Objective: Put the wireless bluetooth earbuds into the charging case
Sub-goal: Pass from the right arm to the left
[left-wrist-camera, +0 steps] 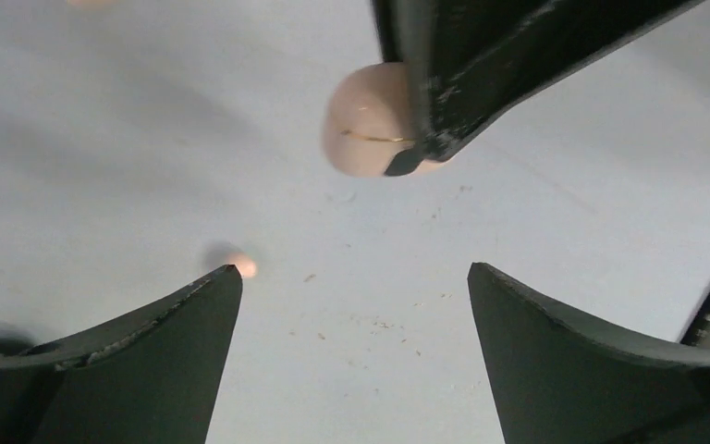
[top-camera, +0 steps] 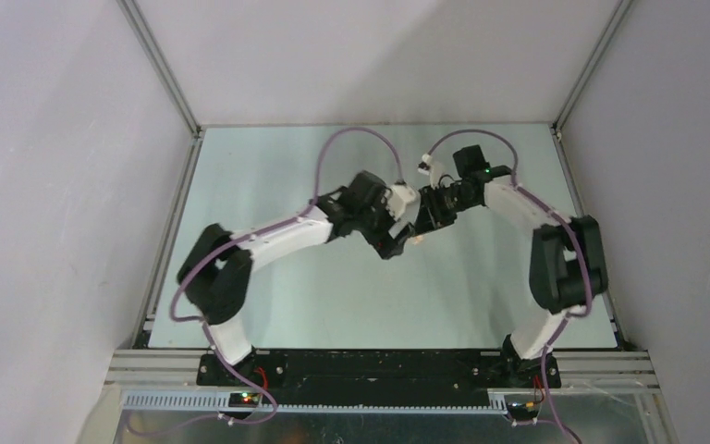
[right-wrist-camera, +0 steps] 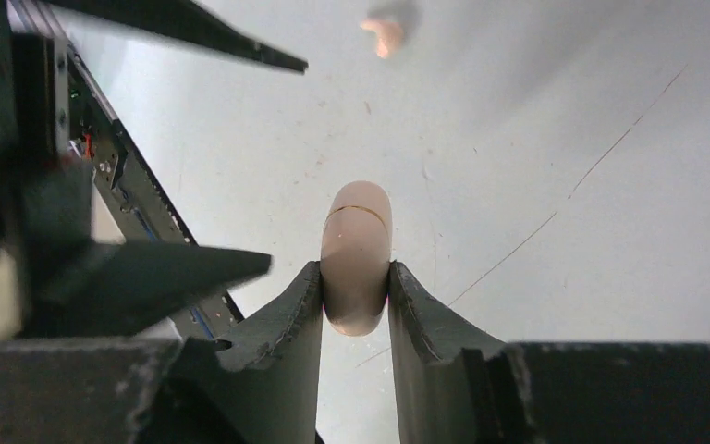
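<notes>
Right pincer [right-wrist-camera: 355, 270] clamps pale beige pebble-like case [right-wrist-camera: 356, 222]; left pincer [left-wrist-camera: 353, 270] (wide apart) likely must grasp that case next.

The left arm [top-camera: 277, 236] and right arm [top-camera: 559, 254] bend at the elbow and reach inward, wrists angled down toward the beige case [right-wrist-camera: 357, 217]. The right gripper [right-wrist-camera: 355, 270] has its fingers [right-wrist-camera: 288, 319] pressed against both sides of that case. Just beside the case, the left gripper [left-wrist-camera: 353, 277] holds its fingers spread wide.

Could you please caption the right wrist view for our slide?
Right claw grips the beige charging case; a pale earbud lies beyond.
</notes>
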Controlling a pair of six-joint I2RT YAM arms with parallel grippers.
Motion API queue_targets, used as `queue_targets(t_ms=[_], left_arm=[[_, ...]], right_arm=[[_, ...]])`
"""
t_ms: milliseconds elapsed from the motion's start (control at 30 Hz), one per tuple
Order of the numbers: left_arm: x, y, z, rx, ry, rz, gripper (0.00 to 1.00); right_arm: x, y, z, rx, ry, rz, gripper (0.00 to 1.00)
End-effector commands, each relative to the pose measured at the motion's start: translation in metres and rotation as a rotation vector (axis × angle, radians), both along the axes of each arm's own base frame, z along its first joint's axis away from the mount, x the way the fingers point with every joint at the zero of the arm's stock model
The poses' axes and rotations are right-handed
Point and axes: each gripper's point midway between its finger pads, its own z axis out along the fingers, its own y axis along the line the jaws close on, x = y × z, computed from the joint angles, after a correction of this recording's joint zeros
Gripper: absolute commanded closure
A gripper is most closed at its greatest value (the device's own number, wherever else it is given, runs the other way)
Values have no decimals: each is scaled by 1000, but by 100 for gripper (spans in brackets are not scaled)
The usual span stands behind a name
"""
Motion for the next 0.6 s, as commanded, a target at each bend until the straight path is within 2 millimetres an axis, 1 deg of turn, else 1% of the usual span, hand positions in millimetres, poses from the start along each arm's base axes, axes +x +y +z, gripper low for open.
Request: queue_targets(t_ms=[0,33,67,100,133,167,200,233,267,300,333,367,400,500,567], left_arm=[[-2,8,98,-286,-20,-131,1],[-4,10,107,-306,-18,-153,1],[-15,16,117,-321,-6,-212,1],[-20,18,123,-326,-13,-244,1],[-33,23,130,-326,-20,-315,1],[-43,23,137,-344,-37,-393,1],[-55,28,144,-342,-20,-431,1],[-70,31,145,-348,14,-496,1],[-75,30,154,-363,11,-529,1],[-85,32,156,-379,45,-570,1],[-89,31,162,-397,48,-590,1],[-95,29,168,-430,66,-616,1],[-97,28,170,-447,73,-626,1],[-112,24,182,-521,110,-688,0],[-116,23,187,-545,120,-707,1]], right_arm=[[-2,-12,71,25,-283,61,73],[-2,-13,79,24,-326,78,73],[-6,-14,96,30,-398,97,73],[-8,-14,106,36,-436,108,73],[-14,-13,122,43,-501,135,74],[-16,-11,132,49,-543,149,74],[-23,-7,146,53,-606,180,74],[-27,-3,155,58,-642,198,74],[-36,3,166,66,-690,235,74],[-42,7,178,76,-731,253,74],[-50,15,183,86,-756,289,73],[-56,19,192,98,-791,302,73],[-64,27,196,118,-802,332,73],[-79,41,217,204,-839,363,73],[-84,45,224,250,-825,363,73]])
